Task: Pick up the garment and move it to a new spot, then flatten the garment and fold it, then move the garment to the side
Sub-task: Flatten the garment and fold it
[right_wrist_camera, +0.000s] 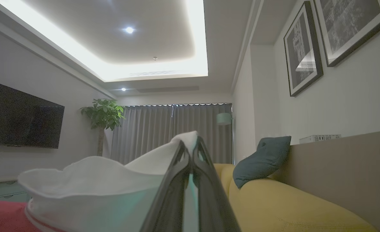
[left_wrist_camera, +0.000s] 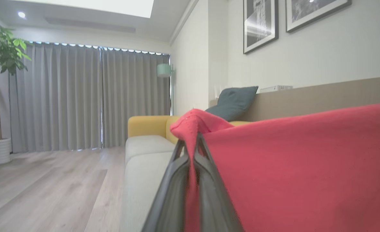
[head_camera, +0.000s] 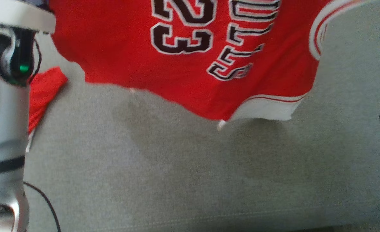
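The head camera looks steeply down, close above the grey sofa seat (head_camera: 177,177). Both wrist cameras look roughly level along their fingers (left_wrist_camera: 172,193) toward the curtains (left_wrist_camera: 80,96), sharing the framed pictures (left_wrist_camera: 261,25) near one to two o'clock.

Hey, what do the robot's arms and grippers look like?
The left arm is silvery grey with a black band, a dark joint showing a green light, and a thin black cable. Both the left gripper and right gripper have long, dark grey, tapering jaws.
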### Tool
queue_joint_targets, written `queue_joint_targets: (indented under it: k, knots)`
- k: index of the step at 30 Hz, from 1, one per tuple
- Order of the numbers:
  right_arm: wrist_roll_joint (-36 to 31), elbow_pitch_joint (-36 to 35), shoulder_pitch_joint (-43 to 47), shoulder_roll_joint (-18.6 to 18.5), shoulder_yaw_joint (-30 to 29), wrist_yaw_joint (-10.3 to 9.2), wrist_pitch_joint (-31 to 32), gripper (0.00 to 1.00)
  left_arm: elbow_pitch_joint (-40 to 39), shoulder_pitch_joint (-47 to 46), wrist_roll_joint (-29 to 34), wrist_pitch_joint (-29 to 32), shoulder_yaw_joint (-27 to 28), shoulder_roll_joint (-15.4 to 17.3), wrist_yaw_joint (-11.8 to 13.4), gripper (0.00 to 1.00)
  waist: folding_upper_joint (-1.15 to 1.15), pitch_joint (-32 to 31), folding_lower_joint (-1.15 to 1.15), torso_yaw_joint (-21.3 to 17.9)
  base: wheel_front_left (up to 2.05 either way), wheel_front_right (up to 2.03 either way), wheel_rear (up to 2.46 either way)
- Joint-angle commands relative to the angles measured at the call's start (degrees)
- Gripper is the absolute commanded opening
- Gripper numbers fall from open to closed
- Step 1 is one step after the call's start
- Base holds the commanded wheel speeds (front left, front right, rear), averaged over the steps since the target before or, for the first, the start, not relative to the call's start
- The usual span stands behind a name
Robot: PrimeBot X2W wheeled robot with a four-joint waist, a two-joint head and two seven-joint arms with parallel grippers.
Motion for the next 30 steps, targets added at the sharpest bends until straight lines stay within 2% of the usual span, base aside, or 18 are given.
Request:
queue_joint_targets:
  k: [1, 5, 11, 16, 19, 23, 30]
  knots:
    - [-0.3, 0.5, -4.5, 1.2, -0.9, 0.37, 0.4, 0.00, 0.2, -4.6, 0.4, 0.3, 1.0, 2.8, 0.1, 0.00, 0.00, 4.3, 0.00, 1.4, 0.00, 0.00, 0.00]
    - [-4.7, 7.7, -13.9, 2.8, -2.1, 0.37, -1.1, 0.00, 6.1, -12.9, 2.6, -1.4, 0.7, 3.2, 0.5, 0.00, 0.00, 9.4, 0.00, 1.7, 0.00, 0.00, 0.00]
    - [-14.1, 18.9, -29.1, 4.3, -6.8, 0.37, -9.7, 0.00, 11.7, -26.5, 6.7, -3.9, 1.4, 2.7, 2.2, 0.00, 0.00, 13.9, 0.00, 1.4, 0.00, 0.00, 0.00]
    - [-17.8, 25.0, -34.8, 6.4, -13.7, 0.37, -12.6, 0.00, 12.3, -29.3, 7.5, -4.0, 4.0, 1.1, 2.3, 0.00, 0.00, 15.8, 0.00, 0.9, 0.00, 0.00, 0.00]
    - [-17.5, 27.9, -32.6, 7.3, -13.6, 0.37, -13.0, 0.00, 13.1, -26.2, 7.3, -4.0, 5.5, 0.4, 1.9, 0.00, 0.00, 16.7, 0.00, -0.1, 0.00, 0.00, 0.00]
    - [-13.7, 28.4, -25.1, 7.7, -11.5, 0.37, -13.3, 0.00, 13.9, -18.2, 6.9, -4.0, 7.4, -1.5, 1.3, 0.00, 0.00, 17.1, 0.00, -0.9, 0.00, 0.00, 0.00]
    - [-1.6, 18.0, -3.7, 8.9, -8.8, 0.37, -13.3, 0.00, 12.4, 1.7, 6.3, -4.0, 12.9, -7.1, 0.7, 0.00, 0.00, 16.2, 0.00, -2.3, 0.00, 0.00, 0.00]
